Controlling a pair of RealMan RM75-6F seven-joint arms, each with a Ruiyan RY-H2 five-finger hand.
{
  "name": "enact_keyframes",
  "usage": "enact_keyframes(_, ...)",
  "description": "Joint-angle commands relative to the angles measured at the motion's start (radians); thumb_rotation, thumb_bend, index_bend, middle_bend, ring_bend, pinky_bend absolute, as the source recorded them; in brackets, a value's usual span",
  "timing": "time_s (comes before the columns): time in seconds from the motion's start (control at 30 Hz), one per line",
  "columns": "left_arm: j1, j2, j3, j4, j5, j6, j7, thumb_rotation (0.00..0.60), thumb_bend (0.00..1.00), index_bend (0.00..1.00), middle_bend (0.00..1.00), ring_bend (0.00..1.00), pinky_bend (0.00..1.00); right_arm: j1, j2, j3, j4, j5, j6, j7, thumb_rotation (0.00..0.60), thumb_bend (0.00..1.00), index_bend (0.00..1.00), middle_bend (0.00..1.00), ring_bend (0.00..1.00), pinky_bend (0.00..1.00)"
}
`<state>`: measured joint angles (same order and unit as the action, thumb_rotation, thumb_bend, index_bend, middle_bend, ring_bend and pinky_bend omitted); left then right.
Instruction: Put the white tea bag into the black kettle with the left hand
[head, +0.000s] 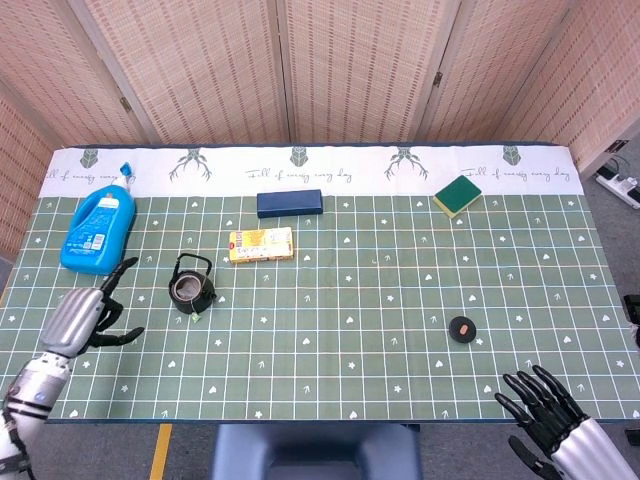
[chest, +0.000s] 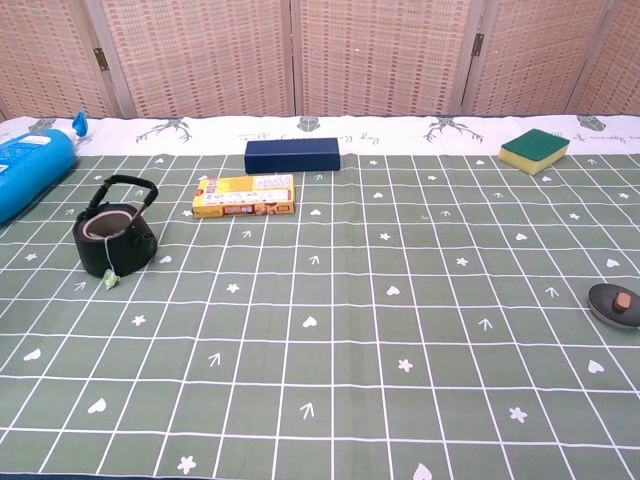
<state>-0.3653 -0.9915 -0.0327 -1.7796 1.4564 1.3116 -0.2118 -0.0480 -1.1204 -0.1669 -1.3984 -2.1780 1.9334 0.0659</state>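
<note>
Well, the left hand (head: 82, 315) hangs empty with fingers spread, apart from the black kettle (chest: 115, 240); the white tea bag seems inside it, its string and tag (chest: 110, 281) dangling out, so any brush could drag it free

Tablecloth border (head: 250, 175): cursive script "Full of every day" – printed between deer-head emblems; it shows again near the right end, by the green sponge (head: 457, 194)
Blue detergent bottle (head: 98, 230): a printed label on its side; the wording is too small to read
Yellow box (chest: 244, 195): print and small pictures on its top face – none of it legible
Dark blue box (chest: 292, 155): no lettering can be made out
</note>
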Motion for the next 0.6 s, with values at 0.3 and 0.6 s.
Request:
enact_keyframes(0.3, 0.382, 0.056, 0.120, -0.052, 0.017, 0.392, 0.310, 0.600, 0.24, 0.10, 0.23, 0.17, 0.42, 0.104, 0.077, 0.034, -0.151, 0.204, -0.255, 0.051, 0.600, 0.42, 0.00, 0.00, 0.00, 0.00)
enact_keyframes(0.6, 0.467, -0.095, 0.114, 0.022, 0.059, 0.482, 0.414, 0.600, 0.24, 0.07, 0.01, 0.00, 0.11, 0.142, 0.107, 0.105, -0.225, 0.432, -0.391, 0.045, 0.600, 0.42, 0.00, 0.00, 0.00, 0.00)
